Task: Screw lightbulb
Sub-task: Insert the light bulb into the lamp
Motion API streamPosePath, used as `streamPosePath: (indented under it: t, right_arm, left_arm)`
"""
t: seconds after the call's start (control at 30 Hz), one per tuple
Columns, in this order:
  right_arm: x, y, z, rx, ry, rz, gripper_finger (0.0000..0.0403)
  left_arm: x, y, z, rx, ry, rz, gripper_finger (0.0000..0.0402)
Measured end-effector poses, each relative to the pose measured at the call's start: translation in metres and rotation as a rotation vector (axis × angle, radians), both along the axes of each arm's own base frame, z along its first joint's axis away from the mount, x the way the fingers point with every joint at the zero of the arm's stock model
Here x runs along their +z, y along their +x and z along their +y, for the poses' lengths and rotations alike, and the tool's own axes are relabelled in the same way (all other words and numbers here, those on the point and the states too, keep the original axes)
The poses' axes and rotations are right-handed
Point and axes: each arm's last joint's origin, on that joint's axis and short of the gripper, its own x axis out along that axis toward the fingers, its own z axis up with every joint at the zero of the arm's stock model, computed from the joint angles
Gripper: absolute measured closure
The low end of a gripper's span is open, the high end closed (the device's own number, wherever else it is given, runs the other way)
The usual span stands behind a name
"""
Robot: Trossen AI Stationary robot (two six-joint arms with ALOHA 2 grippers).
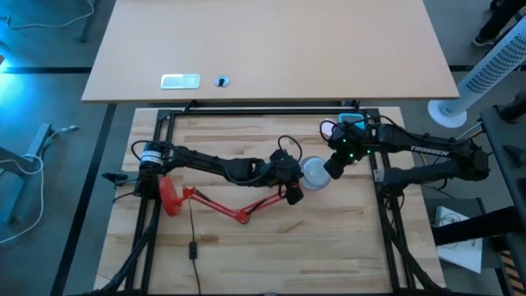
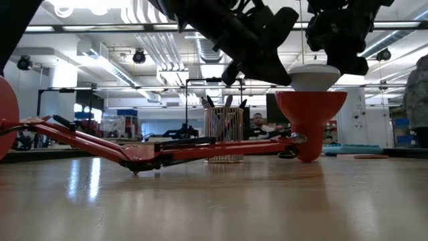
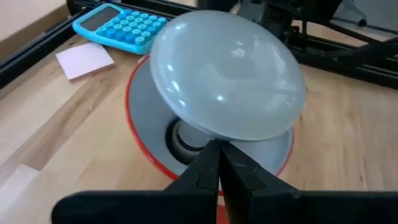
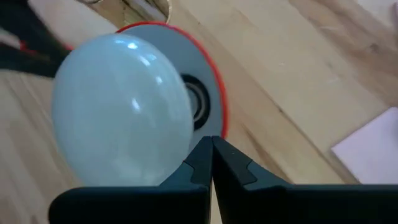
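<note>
The white lightbulb (image 1: 315,173) stands tilted, neck down, in the upturned red lamp shade (image 2: 311,124), with its dome (image 2: 314,75) above the rim. The lamp's red arm (image 1: 238,212) and base (image 1: 169,197) lie on the table. My left gripper (image 3: 217,158) is shut at the shade's rim on the bulb's left side. My right gripper (image 4: 211,152) is shut beside the bulb's dome (image 4: 121,112) on its right side. The socket (image 3: 183,140) shows under the bulb. My left gripper's shut fingertips (image 3: 208,155) stand over the shade's red rim (image 3: 163,169), coming in slanting down from the table's left; I cannot tell whether they touch it. My right gripper's shut fingers (image 4: 199,158) lie against the side of the bulb's dome (image 4: 177,146), coming from above and the right; nothing is between them.
A blue calculator (image 3: 118,25) and a pink note (image 3: 84,59) lie at the far right of the board. A wire pen holder (image 2: 224,134) stands behind the lamp. The lamp's cable (image 1: 193,247) runs to the near edge. A black frame (image 1: 164,123) borders the board.
</note>
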Motion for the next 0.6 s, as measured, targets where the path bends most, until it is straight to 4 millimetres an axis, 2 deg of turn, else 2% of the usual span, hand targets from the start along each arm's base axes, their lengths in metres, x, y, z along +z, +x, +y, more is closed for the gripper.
streamPosePath:
  t: [0.43,0.6]
  right_arm:
    - [-0.001,-0.002,0.006,-0.014,0.168,0.012,0.0403]
    - [-0.002,-0.012,0.01,-0.023,0.195,0.076,0.0403]
  left_arm:
    - [0.0,0.0,0.022,0.049,0.002,-0.004,0.0401]
    - [0.001,-0.002,0.028,0.05,0.025,0.029,0.0401]
